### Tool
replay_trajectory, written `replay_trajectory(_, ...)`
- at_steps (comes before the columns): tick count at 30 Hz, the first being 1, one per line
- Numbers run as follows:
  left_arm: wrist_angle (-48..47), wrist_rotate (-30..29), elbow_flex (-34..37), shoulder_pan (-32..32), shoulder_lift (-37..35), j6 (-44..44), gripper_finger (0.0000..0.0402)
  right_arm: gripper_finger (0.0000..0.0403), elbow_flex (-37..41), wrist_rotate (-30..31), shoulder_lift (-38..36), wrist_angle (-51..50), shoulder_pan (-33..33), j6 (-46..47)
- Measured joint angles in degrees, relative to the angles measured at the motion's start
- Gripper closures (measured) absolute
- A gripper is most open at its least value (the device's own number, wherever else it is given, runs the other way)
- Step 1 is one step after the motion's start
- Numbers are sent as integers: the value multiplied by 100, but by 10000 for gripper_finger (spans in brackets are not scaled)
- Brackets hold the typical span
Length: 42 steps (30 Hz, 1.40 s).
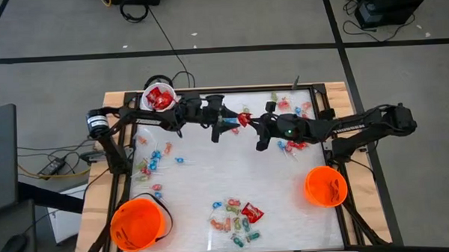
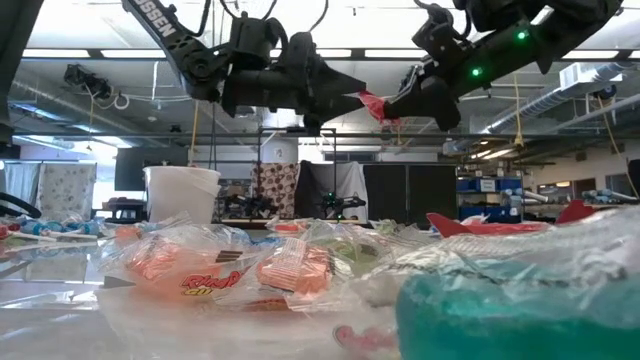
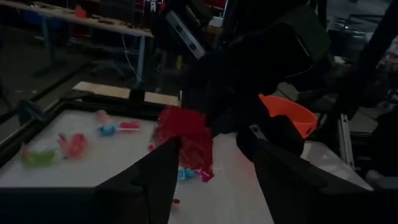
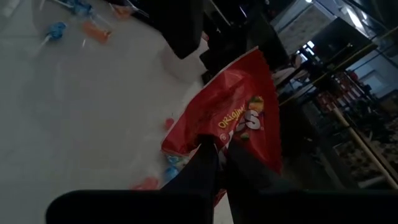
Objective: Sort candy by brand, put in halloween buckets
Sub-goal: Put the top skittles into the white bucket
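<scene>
Above the table's far edge, mid-air, the right gripper (image 4: 214,155) pinches a red candy packet (image 4: 239,121) tight. The left gripper (image 3: 208,165) faces it, fingers spread, nothing held. Looks like a handover; next, the left should close before the right lets go.

The high view looks straight down on the whole bench (image 1: 286,187) from well above. The low view sits at bench-top level, very near a heap of candy, facing across the bench into the room. Each wrist view looks forward past its own fingers, close to the red packet (image 4: 239,121) above the bench; all four views share that packet (image 1: 244,119).
</scene>
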<state>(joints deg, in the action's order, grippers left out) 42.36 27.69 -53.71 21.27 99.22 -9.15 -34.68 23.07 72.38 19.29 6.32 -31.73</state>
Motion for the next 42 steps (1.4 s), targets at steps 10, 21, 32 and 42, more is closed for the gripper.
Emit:
replay_trajectory(10, -57, -180, -103, 13, 26, -188, 305, 371, -4, -20, -4, 28, 1, 0)
replay_trajectory(21, -154, -226, -103, 181, -18, -136, 397, 351, -37, 807, -7, -193, -2, 1341)
replay_trajectory(32, -1601, -730, -97, 798, -520, 392, 400, 301, 9, 1073, -4, -2557, 172, 3446)
replay_trajectory(42, -1865, -1092, -103, 803, -673, 591, 384, 306, -4, 351, 60, -2524, 438, 3789)
